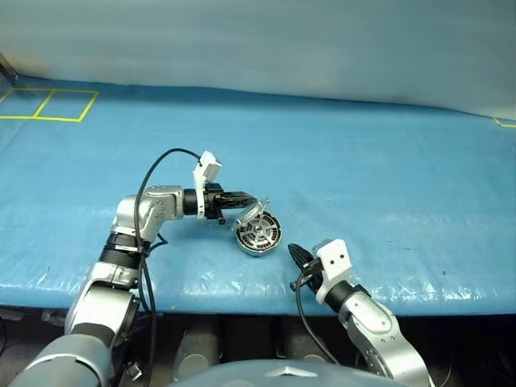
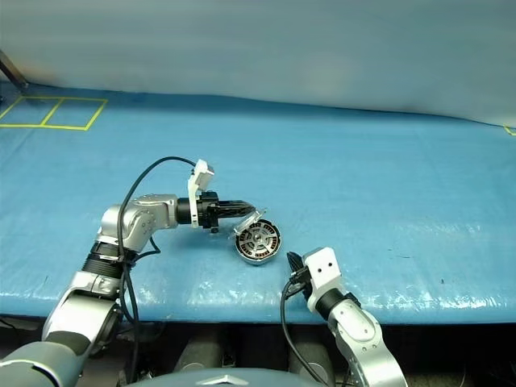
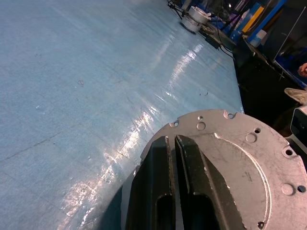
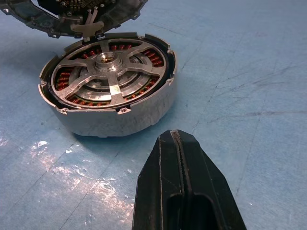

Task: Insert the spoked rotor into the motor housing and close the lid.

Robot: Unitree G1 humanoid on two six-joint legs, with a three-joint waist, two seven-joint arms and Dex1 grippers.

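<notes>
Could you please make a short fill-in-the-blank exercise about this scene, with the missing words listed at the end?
1. The spoked rotor already sits inside the motor ____.
2. The lid is still raised, and the ____ tool has its shut tips against its outer face.
3. The right tool is shut and holds ____.
4. The housing stands on a ____ table cover.

Missing words: housing; left; nothing; blue
</notes>
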